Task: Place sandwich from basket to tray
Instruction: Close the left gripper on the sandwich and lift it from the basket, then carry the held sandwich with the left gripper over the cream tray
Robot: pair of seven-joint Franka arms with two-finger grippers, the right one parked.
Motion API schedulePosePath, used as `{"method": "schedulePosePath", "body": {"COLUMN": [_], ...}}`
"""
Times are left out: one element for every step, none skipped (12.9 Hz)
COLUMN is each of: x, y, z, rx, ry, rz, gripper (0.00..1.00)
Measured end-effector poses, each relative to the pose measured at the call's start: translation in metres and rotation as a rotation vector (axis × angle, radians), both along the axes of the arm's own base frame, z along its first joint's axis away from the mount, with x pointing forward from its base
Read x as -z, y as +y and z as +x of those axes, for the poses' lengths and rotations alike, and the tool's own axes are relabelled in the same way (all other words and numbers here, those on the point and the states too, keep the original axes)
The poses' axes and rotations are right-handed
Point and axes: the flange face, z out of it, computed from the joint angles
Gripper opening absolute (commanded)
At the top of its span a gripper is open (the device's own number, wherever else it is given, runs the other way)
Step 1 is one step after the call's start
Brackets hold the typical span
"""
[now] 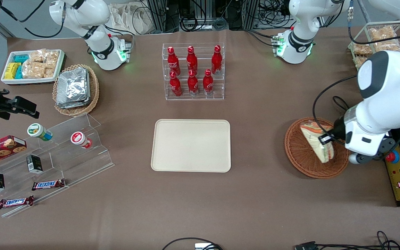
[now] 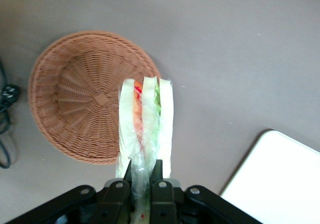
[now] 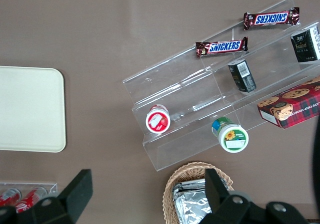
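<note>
Here we see the end effector (image 2: 141, 184) pinching the sandwich (image 2: 145, 124) by its wrapped end, holding it well above the basket (image 1: 300, 152) at the working arm's end of the bench (image 1: 255, 208). The tray (image 1: 191, 146) lies bare mid-bench, well apart, and farther from the camera stands a rack of red bottles (image 1: 193, 71).

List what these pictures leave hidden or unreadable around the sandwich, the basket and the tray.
- Front view: the left arm's gripper, over the basket, is mostly hidden by its own white wrist housing.
- Front view: the basket's rim nearest the working arm is covered by that arm.
- Left wrist view: the sandwich has its gripped end hidden between the shut fingers.
- Left wrist view: only a corner of the tray shows, cut by the frame edge.
- Sandwich wrapper print: too small.
</note>
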Motion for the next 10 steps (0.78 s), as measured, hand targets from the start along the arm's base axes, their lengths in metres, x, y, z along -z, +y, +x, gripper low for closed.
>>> {"method": "schedulePosePath", "body": {"x": [-0.001,-0.001,-0.001,-0.001,0.005,0.017,0.035,0.057,0.081,0.104], "y": [-0.006,-0.010,-0.014,-0.025,-0.046,-0.079,-0.115,-0.149,-0.179,-0.208], "z": [0.000,0.001,0.002,0.004,0.003,-0.001,-0.006,-0.013,-0.021,-0.029], "rx": [0.014,0.044,0.092,0.144,0.197,0.256,0.322,0.376,0.407,0.417], "ry": [0.000,-0.002,-0.007,-0.011,-0.007,0.005,0.012,0.023,0.042,0.055], "rz": [-0.003,-0.006,-0.013,-0.022,-0.028,-0.022,0.007,0.048,0.073,0.085], "gripper": [0.00,0.00,0.00,0.00,0.00,0.00,0.00,0.00,0.00,0.00]}}
